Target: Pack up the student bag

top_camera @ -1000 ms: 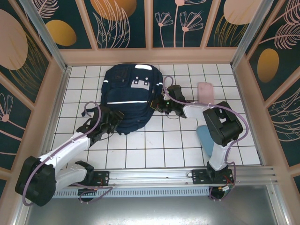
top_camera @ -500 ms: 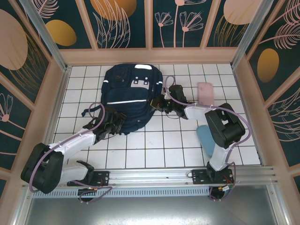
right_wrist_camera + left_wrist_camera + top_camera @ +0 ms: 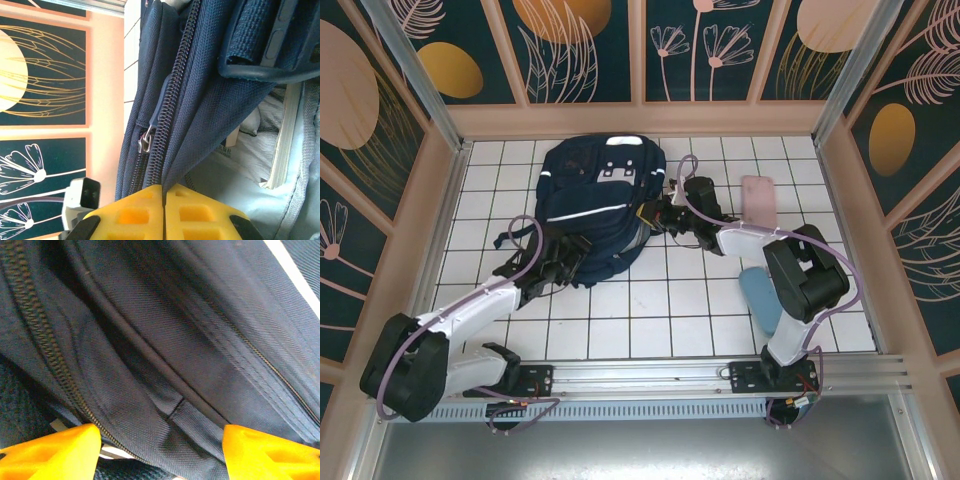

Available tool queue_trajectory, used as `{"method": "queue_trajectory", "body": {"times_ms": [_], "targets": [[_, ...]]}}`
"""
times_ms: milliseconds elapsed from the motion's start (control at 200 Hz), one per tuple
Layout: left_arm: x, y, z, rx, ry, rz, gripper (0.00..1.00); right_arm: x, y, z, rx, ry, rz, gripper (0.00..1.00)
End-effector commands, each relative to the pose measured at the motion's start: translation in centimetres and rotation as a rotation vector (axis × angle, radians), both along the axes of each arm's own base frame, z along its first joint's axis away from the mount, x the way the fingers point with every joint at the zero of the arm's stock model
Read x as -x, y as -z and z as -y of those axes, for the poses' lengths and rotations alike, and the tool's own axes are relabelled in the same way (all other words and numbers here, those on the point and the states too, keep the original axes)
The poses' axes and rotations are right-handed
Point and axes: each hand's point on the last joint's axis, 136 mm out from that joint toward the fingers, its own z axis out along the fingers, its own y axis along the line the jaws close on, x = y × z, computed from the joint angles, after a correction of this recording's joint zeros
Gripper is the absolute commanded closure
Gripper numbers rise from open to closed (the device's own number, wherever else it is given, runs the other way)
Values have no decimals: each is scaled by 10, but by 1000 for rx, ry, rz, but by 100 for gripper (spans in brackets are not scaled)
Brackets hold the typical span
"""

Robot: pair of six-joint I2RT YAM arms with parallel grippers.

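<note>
The student bag, a large dark navy backpack with white stripes, lies on the white tiles at the back middle. My right gripper is at its right side. In the right wrist view its yellow pads are shut on the navy fabric edge beside the zipper, just below a metal zipper pull. The bag's pale inside with white book edges shows to the right. My left gripper is at the bag's lower left edge. Its orange fingertips stand wide apart, with bag fabric and a zipper line between them, ungripped.
A pink flat item lies on the tiles right of the bag. A light blue item sits beside the right arm. A black strap trails off the bag's left. Wooden walls close in the floor on three sides.
My left gripper has stayed almost still at the bag's lower left edge and its jaws have widened. My right gripper has lifted the bag's edge slightly, tilting the bag a little.
</note>
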Motion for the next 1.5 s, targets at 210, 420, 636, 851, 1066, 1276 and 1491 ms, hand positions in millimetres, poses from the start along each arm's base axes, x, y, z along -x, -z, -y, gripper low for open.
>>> {"method": "queue_trajectory", "body": {"times_ms": [210, 420, 636, 851, 1066, 1276, 1491], "targets": [[1, -54, 12, -361, 383, 165, 38, 1, -44, -13, -61, -49, 101, 92], [-14, -74, 56, -516, 597, 267, 42, 0, -45, -13, -53, -50, 103, 92], [-46, -57, 73, -838, 857, 282, 36, 3, -45, -13, -45, -61, 104, 92], [-69, -52, 69, -998, 898, 276, 44, 5, -46, -11, -39, -61, 105, 92], [-72, -62, 81, -984, 950, 339, 47, 7, -46, -9, -35, -59, 107, 92], [-80, -56, 74, -1076, 967, 306, 64, 8, -49, -9, -39, -61, 110, 92], [-82, -61, 82, -1044, 969, 355, 56, 9, -49, -8, -38, -62, 112, 92]]}}
